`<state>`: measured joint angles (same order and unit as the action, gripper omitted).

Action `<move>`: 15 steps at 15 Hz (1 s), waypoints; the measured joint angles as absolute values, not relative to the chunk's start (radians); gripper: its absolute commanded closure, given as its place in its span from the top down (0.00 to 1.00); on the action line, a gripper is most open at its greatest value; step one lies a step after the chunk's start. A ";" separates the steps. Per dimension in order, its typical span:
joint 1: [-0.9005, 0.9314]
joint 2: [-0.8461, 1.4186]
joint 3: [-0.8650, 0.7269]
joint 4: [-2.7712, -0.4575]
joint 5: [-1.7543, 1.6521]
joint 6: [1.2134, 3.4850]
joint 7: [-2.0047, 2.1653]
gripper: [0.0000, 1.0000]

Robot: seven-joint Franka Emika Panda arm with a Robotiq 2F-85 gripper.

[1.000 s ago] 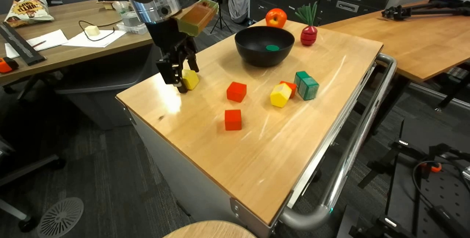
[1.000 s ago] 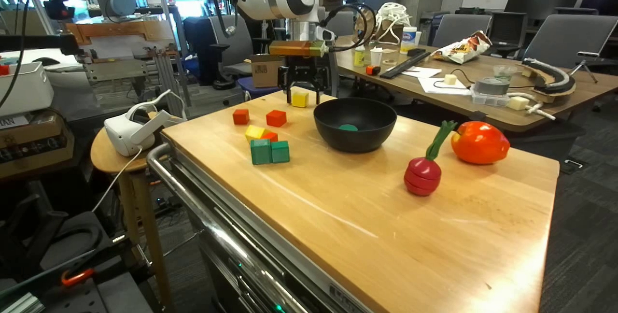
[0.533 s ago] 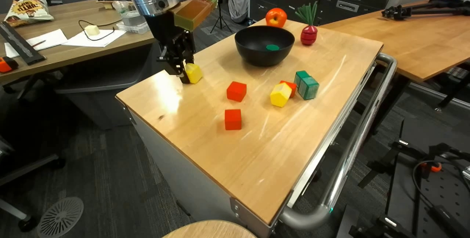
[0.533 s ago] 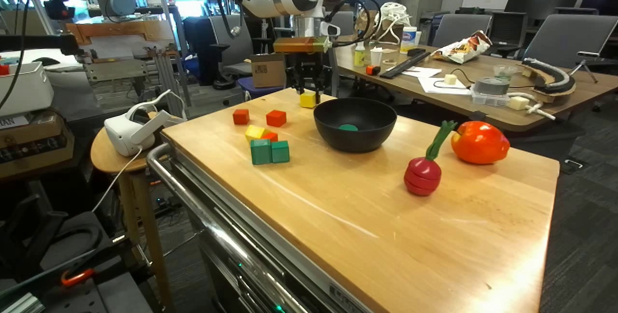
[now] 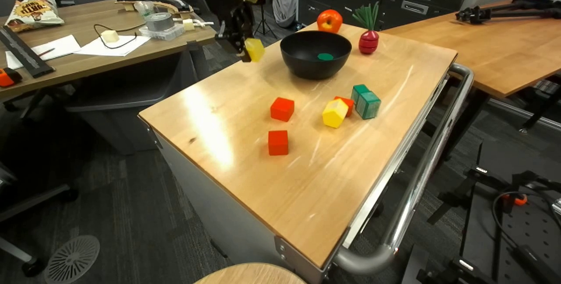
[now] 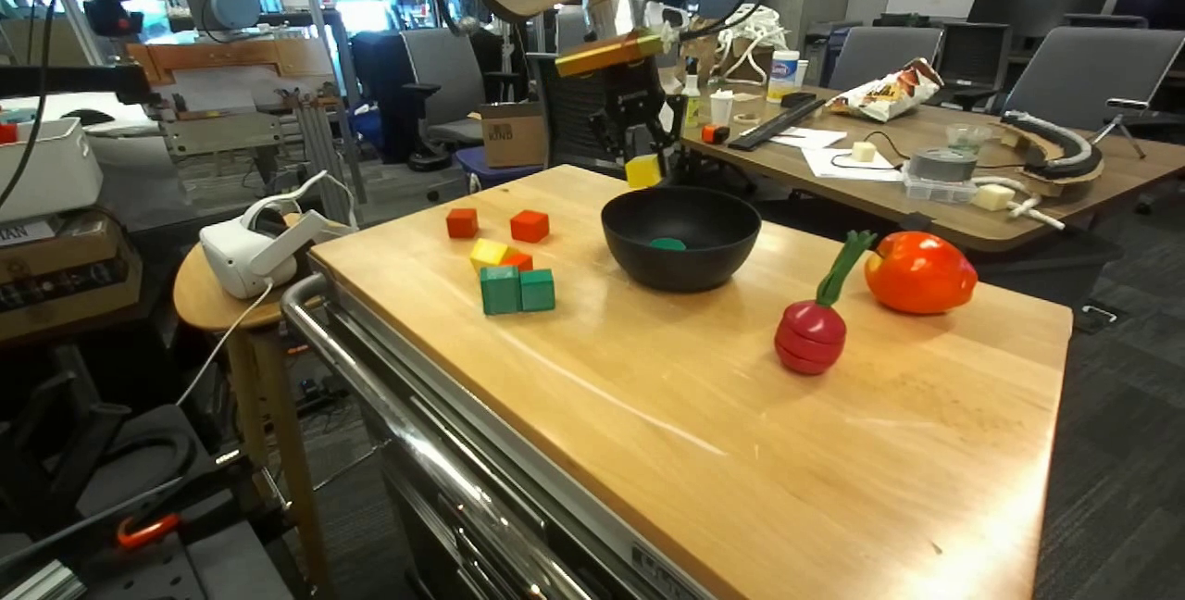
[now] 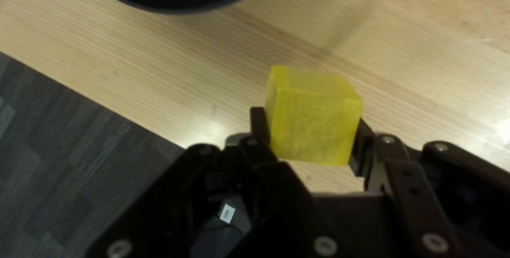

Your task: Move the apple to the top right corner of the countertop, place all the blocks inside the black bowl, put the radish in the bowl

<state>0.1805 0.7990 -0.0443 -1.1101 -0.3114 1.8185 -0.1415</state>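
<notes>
Held in the air over the light wooden countertop [image 5: 236,179], a yellow block [image 7: 314,124] is pinched between both fingers of my gripper [image 7: 310,135]. In both exterior views it hangs just beside the black bowl [image 6: 680,267], near rim height. Something green [image 6: 667,244] shows inside the bowl. On the countertop lie two separate red blocks, one red block [image 5: 282,109] and another red block [image 5: 278,143]. A cluster holds a yellow block [image 5: 334,114], a partly hidden red block [image 5: 349,103] and two green blocks [image 6: 501,291]. The radish [image 6: 810,338] stands upright near the apple [image 6: 921,273], beyond the bowl.
A metal rail [image 5: 427,187] runs along one countertop edge. A desk [image 5: 87,62] with papers and a chip bag [image 5: 35,8] stands on the far side of a gap. A headset [image 6: 255,253] rests on a stool. The wrist view shows the countertop edge and dark carpet [image 7: 59,150].
My gripper has shut on the yellow block, lifted it off the countertop and carried it toward the bowl, tilting somewhat. The bowl, other blocks, radish and apple have stayed put.
</notes>
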 measured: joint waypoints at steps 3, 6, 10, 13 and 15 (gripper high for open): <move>0.146 0.666 -0.050 -1.233 -0.314 1.856 -0.142 0.22; 0.086 0.544 -0.042 -1.368 -0.277 1.890 -0.152 0.22; -0.018 0.440 -0.041 -1.567 -0.197 1.923 -0.165 0.22; -0.067 0.424 -0.041 -1.668 -0.153 1.969 -0.178 0.22; -0.078 0.420 -0.041 -1.716 -0.125 2.043 -0.178 0.22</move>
